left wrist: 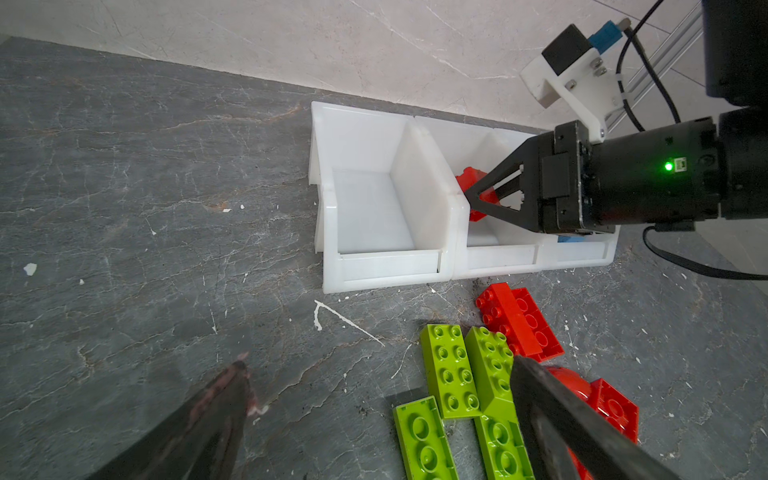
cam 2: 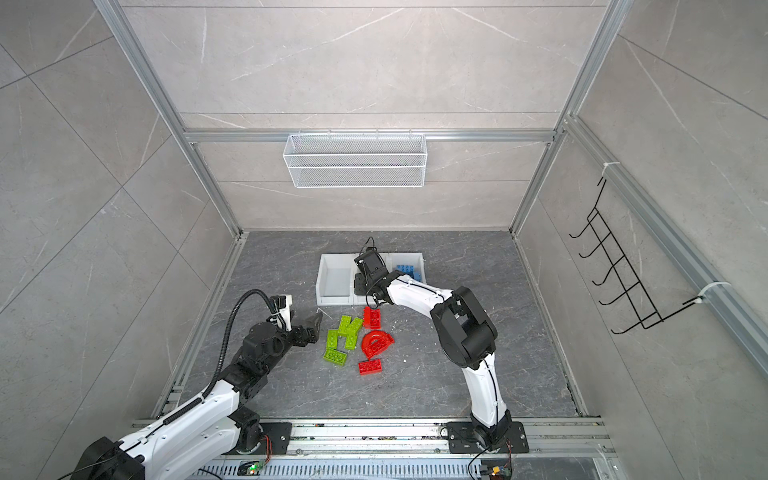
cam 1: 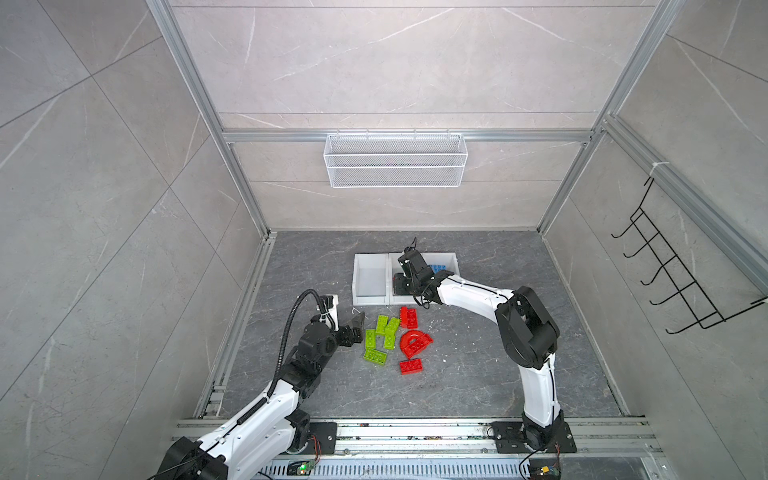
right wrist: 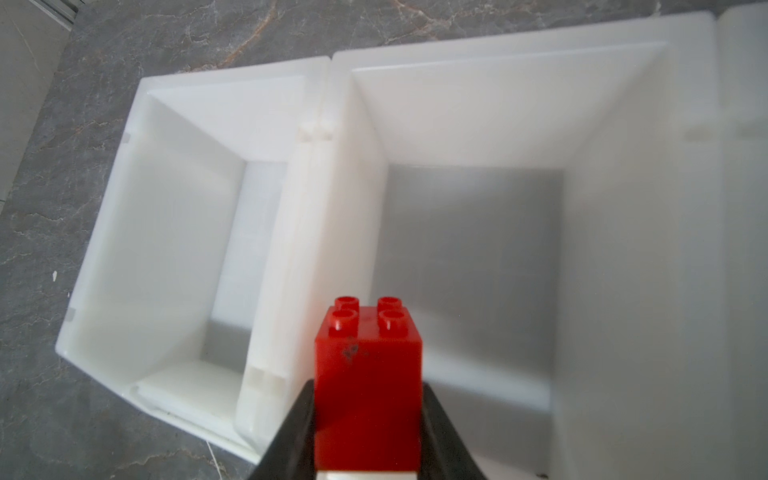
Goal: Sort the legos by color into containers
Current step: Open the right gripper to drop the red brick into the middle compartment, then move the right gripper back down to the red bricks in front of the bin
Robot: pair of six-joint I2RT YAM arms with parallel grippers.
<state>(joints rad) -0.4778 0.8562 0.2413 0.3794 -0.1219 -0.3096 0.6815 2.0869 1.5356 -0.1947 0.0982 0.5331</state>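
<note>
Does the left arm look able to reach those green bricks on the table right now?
Probably yes. The left gripper stands open right beside the green bricks with nothing between them; the right gripper, holding a red brick, is away over the white bins.

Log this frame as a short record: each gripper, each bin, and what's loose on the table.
left gripper: open, empty, beside the green bricks
right gripper: shut on red brick, over the middle bin
leftmost bin: empty
rightmost bin: blue bricks
loose on table: green bricks, red pieces
</note>
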